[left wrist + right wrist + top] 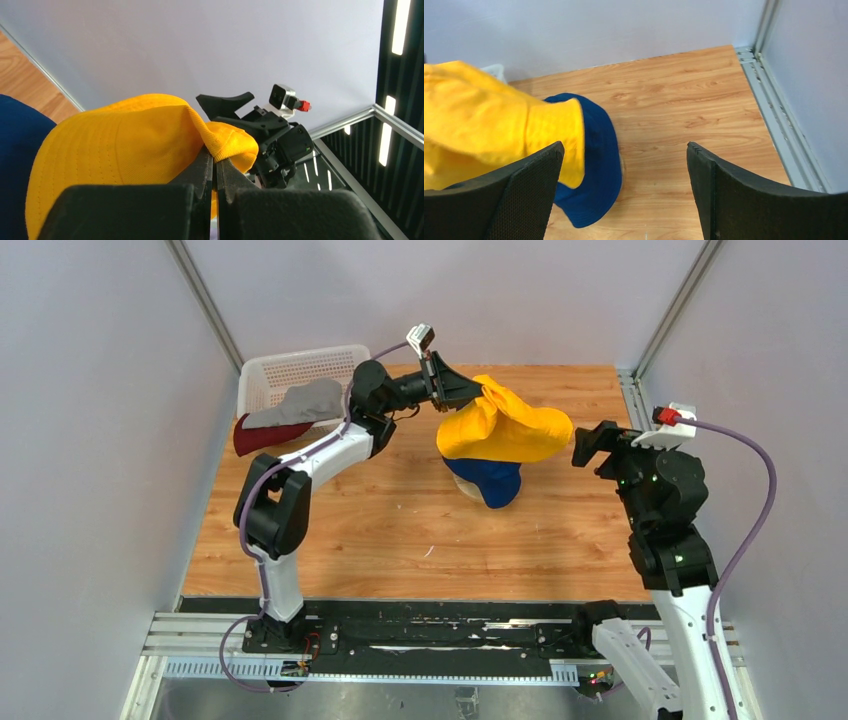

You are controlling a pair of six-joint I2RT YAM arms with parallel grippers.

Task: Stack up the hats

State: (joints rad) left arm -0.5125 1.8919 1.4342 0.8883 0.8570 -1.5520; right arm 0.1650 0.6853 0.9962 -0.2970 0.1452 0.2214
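1. Top view: shows the left claw (478,393) clenched on the far-left brim of the yellow hat (505,425), holding it up over the middle of the desk (400,530).
   - Finds that hat held in the air well above the navy hat (487,482), which sits below it and pokes out on the near side.
   - Places the right claw (580,446) released, just beside the yellow hat's right edge; cannot tell whether it touches.
   - Leaves the grey hat (300,403) lying on the dark red hat (262,435) at the far left, against the near rim of the white basket (290,368).
2. Left wrist view: confirms the pinch, with the jaws closed tight on a fold of yellow brim. Catches navy cloth at the left edge and the other arm's claw spread open beyond the hat.
3. Right wrist view: shows the right claw wide apart with nothing between. Puts yellow cloth by its left side, with the navy brim under that on the wood.
4. Step in hand, as a judgement: seating the second hat on the first.
   - Probably calls next for drawing the brim down and level until the crown sits square, perhaps with the right claw taking the opposite edge.
   - Then calls for letting go and reaching for the grey or dark red hat.
5. Writing: finds none readable in any view, and no brand or label.
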